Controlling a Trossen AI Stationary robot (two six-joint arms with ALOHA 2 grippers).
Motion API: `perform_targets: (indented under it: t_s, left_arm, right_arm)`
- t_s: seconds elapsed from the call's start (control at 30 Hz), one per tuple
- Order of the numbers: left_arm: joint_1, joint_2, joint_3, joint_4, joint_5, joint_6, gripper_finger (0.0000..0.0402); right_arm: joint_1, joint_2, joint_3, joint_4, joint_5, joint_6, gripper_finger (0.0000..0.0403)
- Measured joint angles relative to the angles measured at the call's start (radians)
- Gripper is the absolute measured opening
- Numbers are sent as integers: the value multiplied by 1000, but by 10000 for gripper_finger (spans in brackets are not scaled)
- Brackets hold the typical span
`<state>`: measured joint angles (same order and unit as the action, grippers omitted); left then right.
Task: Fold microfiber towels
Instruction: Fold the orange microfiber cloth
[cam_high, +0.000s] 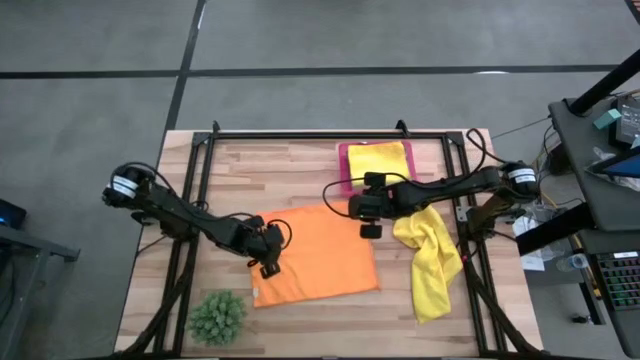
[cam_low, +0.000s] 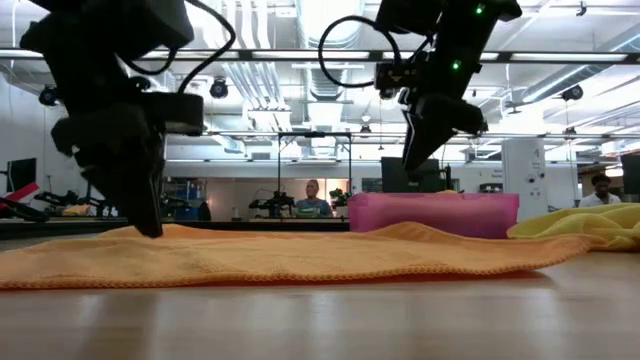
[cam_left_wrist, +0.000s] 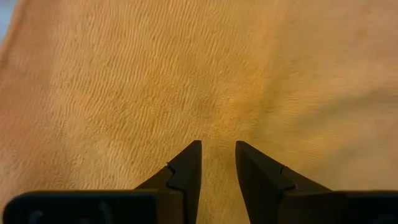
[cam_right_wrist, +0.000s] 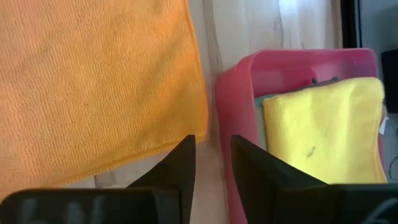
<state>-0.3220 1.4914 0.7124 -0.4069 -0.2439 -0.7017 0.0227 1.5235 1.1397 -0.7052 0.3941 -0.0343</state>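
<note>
The orange towel (cam_high: 318, 252) lies flat, both claws, left (cam_high: 268, 262) and right (cam_high: 367, 222), are a little spread and empty, so next they must pinch its edge.

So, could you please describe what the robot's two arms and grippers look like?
Both arms are dark, slim and jointed, with black cables looping along them. Each base joint carries a round white label, seen from above. The left gripper and right gripper each have two black, wedge-shaped fingers tapering to tips. Small green lights glow on the right arm in the low view.
</note>
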Motion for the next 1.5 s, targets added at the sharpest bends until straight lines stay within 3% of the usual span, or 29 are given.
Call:
perform_targets:
  t_s: [0.4,0.67,1.07,1.27,1.5]
  left_arm:
    - [63,75,3,-14,-15,109,83]
    - [122,32,19,-165,-24,186,83]
    - [101,-73,93,-150,-8,185,83]
    - [54,-82,128,-144,36,184,83]
    - [12,-79,129,-24,143,184,83]
  right_arm:
    - [1,-17,-13,9,-10,52,95]
    - [3,-16,-74,62,-49,89,93]
    - [54,-16,-125,171,-63,94,91]
    - [109,-16,-151,251,-63,94,82]
    - [194,-17,-164,330,-62,88,70]
